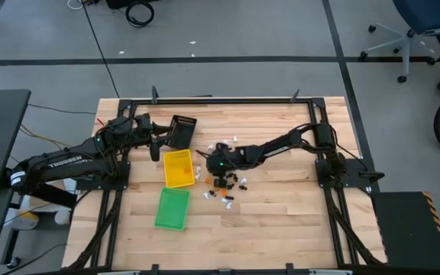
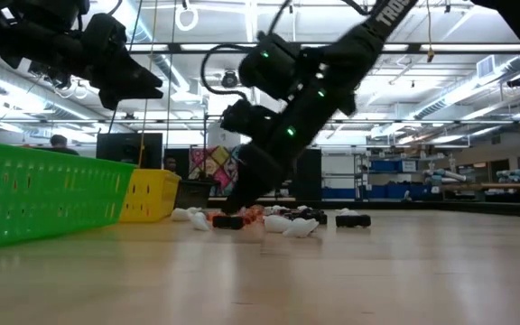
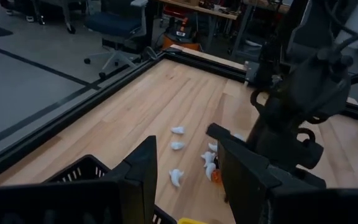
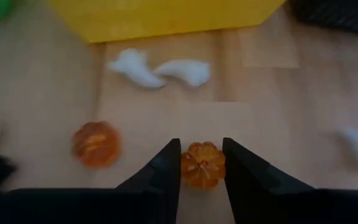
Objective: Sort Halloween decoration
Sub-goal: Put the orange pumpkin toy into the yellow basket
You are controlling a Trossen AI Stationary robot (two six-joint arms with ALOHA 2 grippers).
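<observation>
The right gripper (image 4: 201, 163) is down at the table in the middle of the trinket pile (image 1: 228, 182), just right of the yellow tray (image 1: 177, 168). Its two fingers (image 4: 157, 171) stand narrowly apart with a small orange pumpkin (image 4: 203, 164) between them; the fingers are closed on the pumpkin's sides and hold it. The pumpkin moves with the fingers, just off the wood.

The step in hand is the pick of one orange trinket. A second pumpkin (image 4: 95, 144) lies close by, and two white ghosts (image 4: 157, 68) lie between the gripper and the yellow tray's wall. More white and black pieces are scattered to the near and right side of the pile.

The left gripper (image 3: 182, 174) hovers over the black tray (image 1: 180, 130) at the far left, its fingers partly open and holding nothing.

The green tray (image 1: 172, 208) lies nearer than the yellow one.

Next, I judge, the right fingers need to keep pinching the pumpkin squarely, since a round, ribbed piece may squirt out sideways. Then a straight lift clear of the neighbours and a short carry left to a tray; which tray takes orange is not shown.
</observation>
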